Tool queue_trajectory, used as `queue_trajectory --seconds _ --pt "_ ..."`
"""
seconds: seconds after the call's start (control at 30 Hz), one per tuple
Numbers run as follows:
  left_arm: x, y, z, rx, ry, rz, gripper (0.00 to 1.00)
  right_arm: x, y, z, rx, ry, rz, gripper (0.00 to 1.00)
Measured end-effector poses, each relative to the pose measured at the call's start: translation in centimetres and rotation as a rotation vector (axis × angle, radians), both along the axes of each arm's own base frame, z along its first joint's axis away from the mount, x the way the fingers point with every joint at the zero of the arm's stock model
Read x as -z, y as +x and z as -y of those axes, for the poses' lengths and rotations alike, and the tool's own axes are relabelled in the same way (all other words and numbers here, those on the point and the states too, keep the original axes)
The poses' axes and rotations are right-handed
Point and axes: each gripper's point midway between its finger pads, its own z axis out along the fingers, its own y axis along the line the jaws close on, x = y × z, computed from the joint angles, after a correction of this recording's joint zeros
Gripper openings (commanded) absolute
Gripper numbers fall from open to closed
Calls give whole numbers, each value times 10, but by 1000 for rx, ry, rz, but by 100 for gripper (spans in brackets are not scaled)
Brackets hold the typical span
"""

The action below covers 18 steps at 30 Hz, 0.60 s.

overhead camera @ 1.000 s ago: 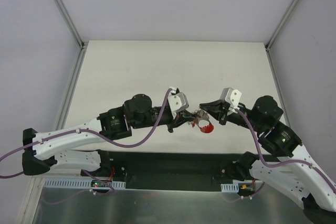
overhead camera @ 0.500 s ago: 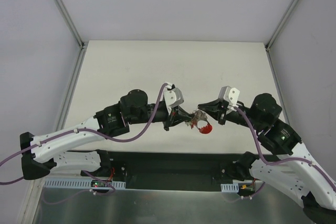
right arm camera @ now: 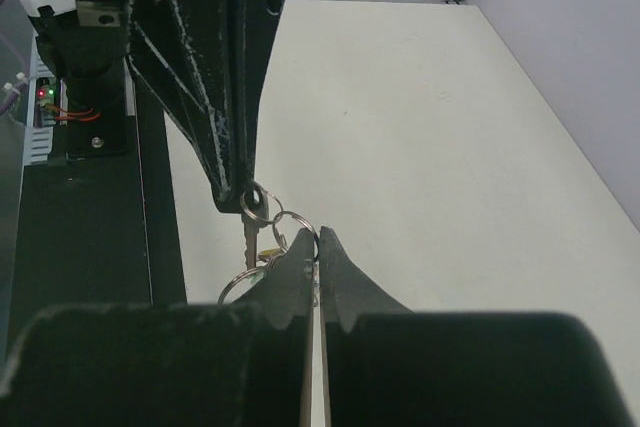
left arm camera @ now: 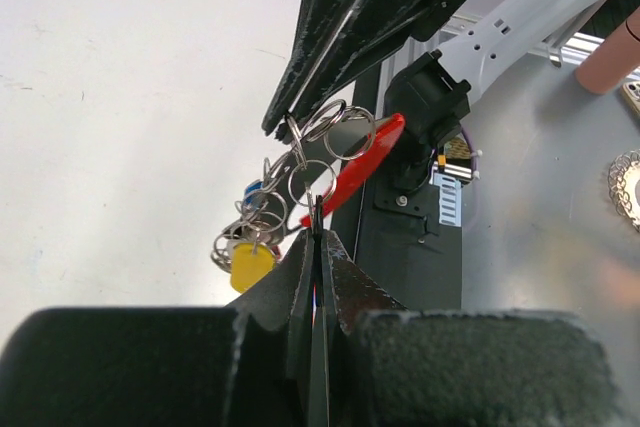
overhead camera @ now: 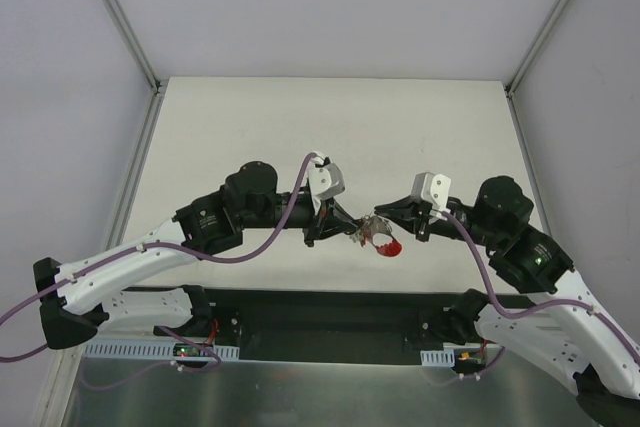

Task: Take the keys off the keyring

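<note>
The keys [overhead camera: 380,239] hang in the air between my two grippers, above the table's near edge. In the left wrist view the bunch shows a red tag [left arm camera: 357,159], a yellow head [left arm camera: 250,265], a blue head [left arm camera: 256,190] and several linked silvery rings [left arm camera: 322,145]. My left gripper [overhead camera: 352,231] is shut on one thin ring, its tips [left arm camera: 316,230] pinching it. My right gripper [overhead camera: 381,216] is shut on another ring [right arm camera: 291,220] at its tips [right arm camera: 317,235]. The left fingers [right arm camera: 215,77] hold a ring with a silvery key [right arm camera: 248,243] hanging from it.
The white table [overhead camera: 330,127] stretches behind the grippers, with grey walls and metal frame posts [overhead camera: 120,17] around it. A black base rail [overhead camera: 320,312] and a metal plate [overhead camera: 300,397] lie below. A pink cylinder [left arm camera: 618,47] stands on the plate.
Both grippers have shifted slightly left and nearer with the bunch held between them. The left wrist has turned a little. Both stay shut on the rings.
</note>
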Motion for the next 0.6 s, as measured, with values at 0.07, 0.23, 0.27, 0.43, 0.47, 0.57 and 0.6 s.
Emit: queue_trajectory --seconds 0.07,0.23,0.27,0.43,0.47,0.57,0.6 --pt "1 1 -2 1 5 -6 0 0 -4 0 -25 -8 26 1" --pt "1 0 -5 15 9 -15 0 4 -11 0 -78 -39 57 1" --pt "1 -1 -5 19 11 -16 0 5 -13 0 -90 -49 61 1" --pt "-1 -3 -5 32 8 -18 0 7 -18 1 -136 -75 96 1" --pt "-2 -2 -6 30 7 -18 0 7 -19 1 -143 -79 103 1" --pt "-2 -2 -6 30 9 -19 0 8 -20 1 -156 -92 127 1" --pt "-1 -2 -5 30 10 -21 0 9 -21 2 -162 -98 137 1"
